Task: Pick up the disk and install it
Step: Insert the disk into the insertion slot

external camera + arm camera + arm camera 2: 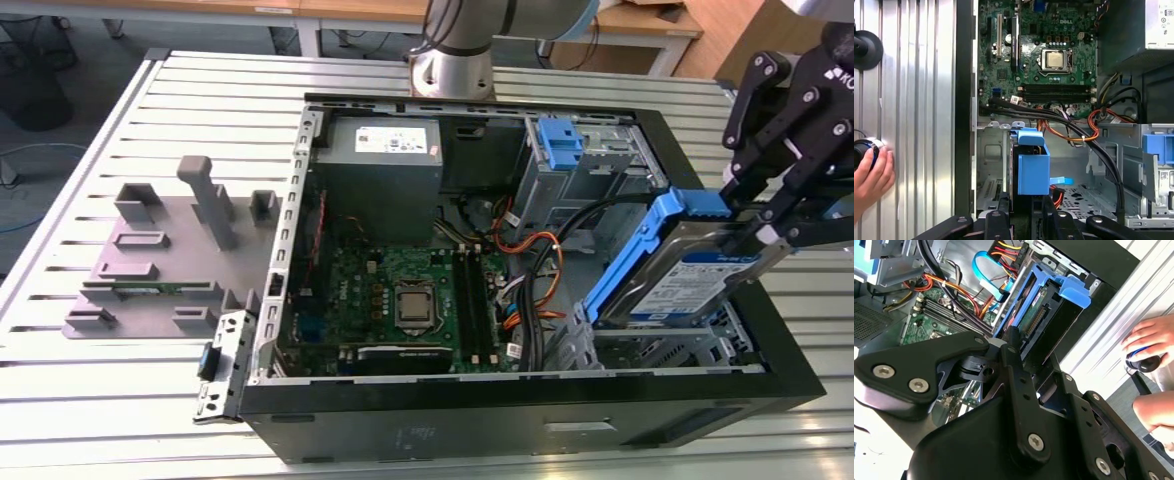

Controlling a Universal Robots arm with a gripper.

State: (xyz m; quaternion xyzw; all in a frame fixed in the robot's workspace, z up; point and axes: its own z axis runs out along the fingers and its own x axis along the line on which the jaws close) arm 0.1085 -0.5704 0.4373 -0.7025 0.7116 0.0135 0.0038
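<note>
End effector (755, 236) closed on the disk (671, 287), held tilted over the open computer case (441, 402), right of frame in the exterior view.

**A robot lab bench**

I work in a lab or workshop. In the exterior view, the base of my arm (451, 60) stands at top centre on a slotted aluminium table (107, 420). An opened computer case (467, 430) sits mid-frame, with a grey fixture plate (160, 265) at left. Wooden desks (360, 10) line the top edge.
</note>
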